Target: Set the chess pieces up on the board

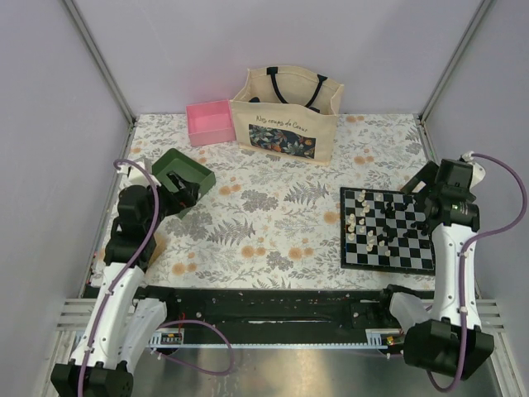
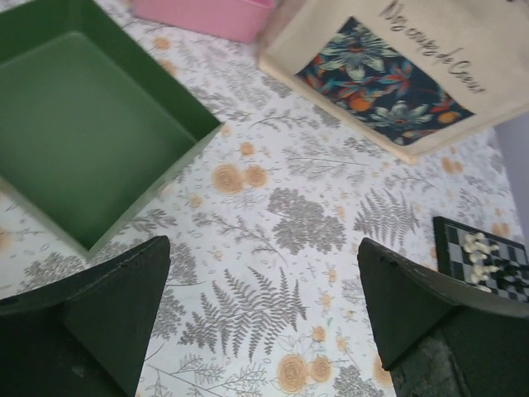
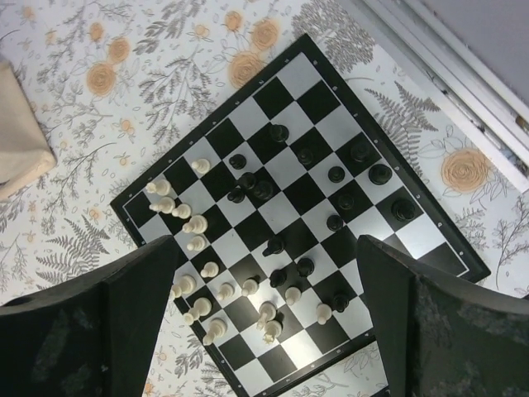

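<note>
The board [image 3: 318,101] lay on the right side of the flowered surface [image 1: 273,223], below the right pincer [image 3: 266,241], whose jaws stood wide apart and held nothing. The white pieces [image 3: 196,223] crowded along one side of the board and the black pieces [image 3: 263,190] were scattered over its middle. I could not tell which figure each one was. The pincer's own fingers hid parts of the edges of the board. The left pincer [image 2: 262,244], also released and empty, hung near the green tray [image 2: 83,141]. From its camera only one corner of the board showed, and the bag [image 2: 397,74] was cut off.
</note>
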You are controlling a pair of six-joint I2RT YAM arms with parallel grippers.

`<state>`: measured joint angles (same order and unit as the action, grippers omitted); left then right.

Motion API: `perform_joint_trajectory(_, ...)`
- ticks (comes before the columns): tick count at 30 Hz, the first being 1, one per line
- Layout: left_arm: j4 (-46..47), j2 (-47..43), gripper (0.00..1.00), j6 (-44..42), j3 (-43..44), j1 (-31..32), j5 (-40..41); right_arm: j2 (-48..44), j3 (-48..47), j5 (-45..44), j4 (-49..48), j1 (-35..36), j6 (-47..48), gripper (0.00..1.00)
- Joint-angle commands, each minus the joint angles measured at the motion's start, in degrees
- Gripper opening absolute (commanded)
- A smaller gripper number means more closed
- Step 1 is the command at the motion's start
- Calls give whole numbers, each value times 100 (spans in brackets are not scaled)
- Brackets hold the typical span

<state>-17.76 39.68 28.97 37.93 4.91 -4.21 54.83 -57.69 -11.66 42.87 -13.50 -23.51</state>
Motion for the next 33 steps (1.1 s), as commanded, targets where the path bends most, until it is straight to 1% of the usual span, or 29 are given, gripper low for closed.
perform_joint_trajectory(1, 613, -154, 99, -32, -4, -16, -1315, 264, -94, 656, -208, -609, -356, 98)
perform_joint_trajectory(3, 1079, -5, 99, 73, -163, -7, -1817, 379, -84, 622, -323, -759, -409, 98)
perform_joint_trajectory(4, 1134, 118, 99, 74, -129, 28, -1994, 466, -67, 534, -376, -795, -435, 98)
perform_joint_trajectory(6, 1134, 451, 99, -40, 55, 281, -1944, 607, -23, 402, -516, -874, -435, 98)
perform_joint_trajectory(8, 1117, 759, 99, -198, 266, 807, -1367, 818, 21, 253, -595, -1040, -497, 98)
perform_joint_trajectory(10, 1160, 1127, 99, -208, 460, 1466, -812, 1055, 100, 540, -788, -1364, -672, 98)
perform_joint_trajectory(11, 1291, 1295, 99, -147, 513, 1765, -679, 1187, 91, 968, -894, -1566, -716, 98)
perform_joint_trajectory(13, 1433, 1734, 99, -67, 671, 2249, -390, 1380, 91, 1314, -1026, -1822, -769, 98)
perform_joint_trajectory(15, 1424, 2138, 99, -76, 899, 2776, -38, 1574, 144, 1263, -1254, -1989, -874, 98)
perform_joint_trajectory(17, 1538, 2560, 99, 29, 1084, 3120, 139, 1794, 74, 1202, -1308, -2025, -884, 98)
perform_joint_trajectory(19, 1617, 2877, 99, 126, 1224, 3393, 297, 1987, 39, 1201, -1351, -2034, -875, 98)
perform_joint_trajectory(22, 1705, 3378, 99, 205, 1479, 3701, 394, 2347, 74, 912, -1370, -2095, -1129, 98)
perform_joint_trajectory(26, 1758, 3967, 99, 319, 1857, 4096, 394, 2638, 118, 1112, -1641, -2341, -1322, 98)
perform_joint_trajectory(28, 1898, 4196, 99, 425, 1972, 4289, 552, 2787, 57, 1314, -1703, -2447, -1384, 98)
perform_joint_trajectory(33, 1873, 4995, 99, 557, 2498, 4528, 509, 3112, 38, 1201, -1659, -2561, -1700, 98)
